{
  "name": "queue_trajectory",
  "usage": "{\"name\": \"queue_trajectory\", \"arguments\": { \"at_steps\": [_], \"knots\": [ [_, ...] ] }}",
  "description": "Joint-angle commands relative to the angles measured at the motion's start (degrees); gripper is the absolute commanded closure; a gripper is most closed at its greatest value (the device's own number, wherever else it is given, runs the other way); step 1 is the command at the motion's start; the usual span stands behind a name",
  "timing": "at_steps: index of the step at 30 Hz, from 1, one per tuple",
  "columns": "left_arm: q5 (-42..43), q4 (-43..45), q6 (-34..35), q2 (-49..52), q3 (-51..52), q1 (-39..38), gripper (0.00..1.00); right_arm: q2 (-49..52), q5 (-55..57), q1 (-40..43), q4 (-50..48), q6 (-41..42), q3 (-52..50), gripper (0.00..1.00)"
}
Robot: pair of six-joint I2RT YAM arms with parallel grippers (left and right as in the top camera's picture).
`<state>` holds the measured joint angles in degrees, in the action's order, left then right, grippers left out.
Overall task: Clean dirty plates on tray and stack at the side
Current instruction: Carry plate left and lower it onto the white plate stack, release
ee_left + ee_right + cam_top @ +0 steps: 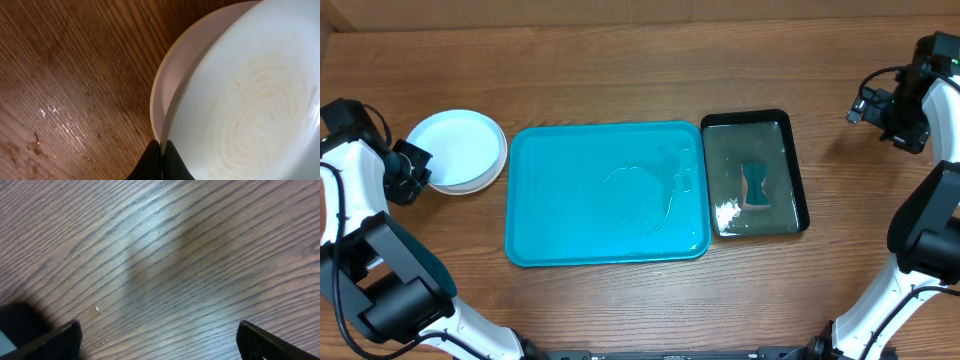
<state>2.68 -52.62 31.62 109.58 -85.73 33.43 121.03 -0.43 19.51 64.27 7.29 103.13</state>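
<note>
A stack of plates stands on the table left of the tray (535, 240). The white plate (460, 145) is on top, and a pale rim of another plate shows beneath it. No lime green or light blue plate can be made out. In the left wrist view the white plate (250, 95) shows faint tan smears. My left gripper (418, 165) is at the stack's left edge, and its fingers (161, 152) are shut on the white plate's rim. The tray holds only a film of water. My right gripper (865, 105) is open and empty over bare wood (160, 330).
A black rectangular basin (798, 215) stands against the tray's right side, filled with water, with a sponge-like piece (757, 188) in it. Water drops lie on the wood beside the plates (55, 120).
</note>
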Motion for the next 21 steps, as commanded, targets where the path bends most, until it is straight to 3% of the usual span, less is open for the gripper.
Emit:
{"name": "queue_trajectory", "arguments": {
  "at_steps": [1,8,16,21],
  "knots": [
    [-1.81,1.16,1.01,1.73,0.22,-0.57,0.96,-1.49,0.37,0.07,-0.17,0.22,0.98,0.00],
    [-1.07,2.84,0.96,4.22,0.22,-0.96,0.96,-1.49,0.37,0.07,-0.17,0.22,0.98,0.00],
    [12.96,5.31,-9.46,4.20,0.02,-1.27,0.45,-1.49,0.37,0.07,-0.17,0.22,0.98,0.00],
    [15.61,3.45,-12.46,4.20,0.02,-2.73,0.35,-1.49,0.37,0.07,-0.15,0.22,0.98,0.00]
  ]
}}
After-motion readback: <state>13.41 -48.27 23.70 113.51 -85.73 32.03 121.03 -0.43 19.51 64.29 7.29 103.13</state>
